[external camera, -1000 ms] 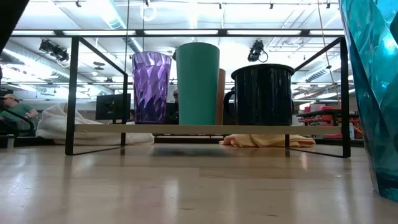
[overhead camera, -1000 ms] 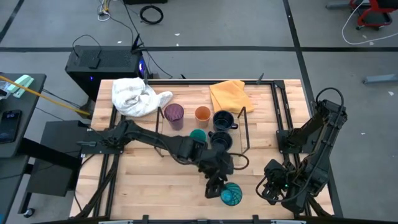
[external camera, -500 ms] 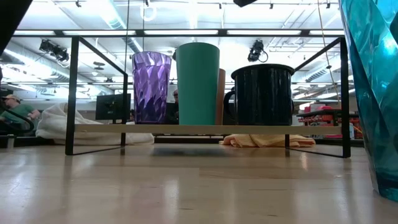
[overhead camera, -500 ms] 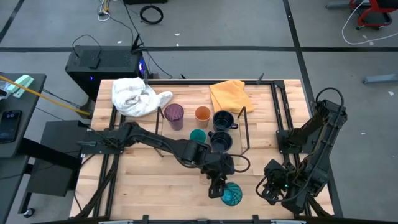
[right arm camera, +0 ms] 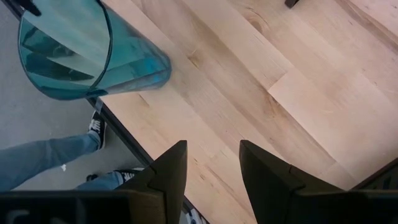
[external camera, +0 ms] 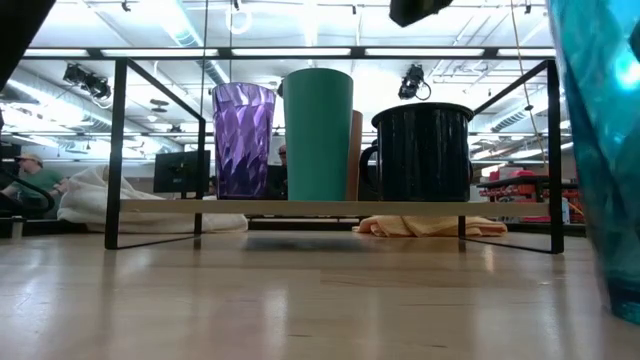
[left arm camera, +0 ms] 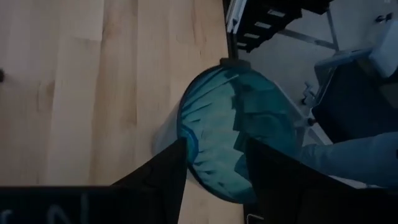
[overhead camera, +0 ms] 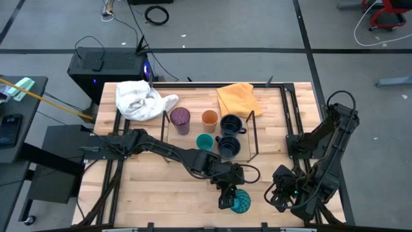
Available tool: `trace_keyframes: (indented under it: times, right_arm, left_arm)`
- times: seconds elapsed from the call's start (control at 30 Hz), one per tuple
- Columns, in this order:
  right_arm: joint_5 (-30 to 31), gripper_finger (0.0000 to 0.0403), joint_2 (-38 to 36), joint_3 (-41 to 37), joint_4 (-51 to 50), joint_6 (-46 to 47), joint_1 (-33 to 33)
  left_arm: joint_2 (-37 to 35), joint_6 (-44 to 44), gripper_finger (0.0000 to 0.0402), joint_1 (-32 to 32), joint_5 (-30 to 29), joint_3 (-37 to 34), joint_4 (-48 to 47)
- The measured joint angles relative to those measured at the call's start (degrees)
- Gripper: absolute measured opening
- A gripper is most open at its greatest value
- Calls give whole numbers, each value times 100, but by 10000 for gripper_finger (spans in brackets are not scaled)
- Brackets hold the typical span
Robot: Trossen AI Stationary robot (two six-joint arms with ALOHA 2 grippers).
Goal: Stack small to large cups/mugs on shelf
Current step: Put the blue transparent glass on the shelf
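The teal-blue patterned cup [overhead camera: 241, 202] is stood upright near the table's [overhead camera: 161, 187] front edge, its rim straddled by the open left gripper [overhead camera: 226, 196]. Farther back, the shelf [overhead camera: 252, 132] is seen holding the other cups.
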Motion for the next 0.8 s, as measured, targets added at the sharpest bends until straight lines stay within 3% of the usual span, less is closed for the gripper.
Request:
trace_keyframes:
  times: [0.8]
  right_arm:
    - [-3,153,0,0,21,-76,-1]
  left_arm:
    - [290,312,166,-8,-83,-11,-160]
